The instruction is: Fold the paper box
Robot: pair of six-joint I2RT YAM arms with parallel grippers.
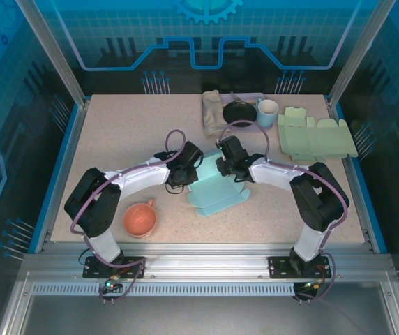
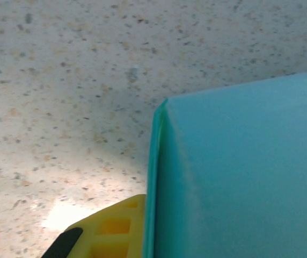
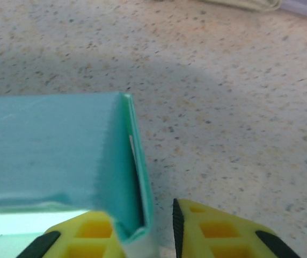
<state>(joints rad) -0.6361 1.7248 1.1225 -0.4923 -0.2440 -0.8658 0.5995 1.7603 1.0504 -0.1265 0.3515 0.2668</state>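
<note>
The teal paper box (image 1: 217, 195) lies half folded at the table's middle, with both arms reaching in to it. My left gripper (image 1: 184, 172) is at its left wall. In the left wrist view one yellow finger (image 2: 110, 231) presses against the outside of the upright teal wall (image 2: 239, 172); the other finger is hidden behind it, so the gripper is shut on the box. My right gripper (image 1: 229, 167) straddles the doubled-over right wall (image 3: 134, 177). Its left finger (image 3: 89, 232) touches the paper, while a small gap separates the right finger (image 3: 218, 232) from the wall.
An orange cup (image 1: 139, 219) stands near the left arm at the front. At the back right lie flat pale green box blanks (image 1: 314, 136), a light blue mug (image 1: 267, 112), a black bowl (image 1: 240, 112) and a beige cloth (image 1: 212, 112).
</note>
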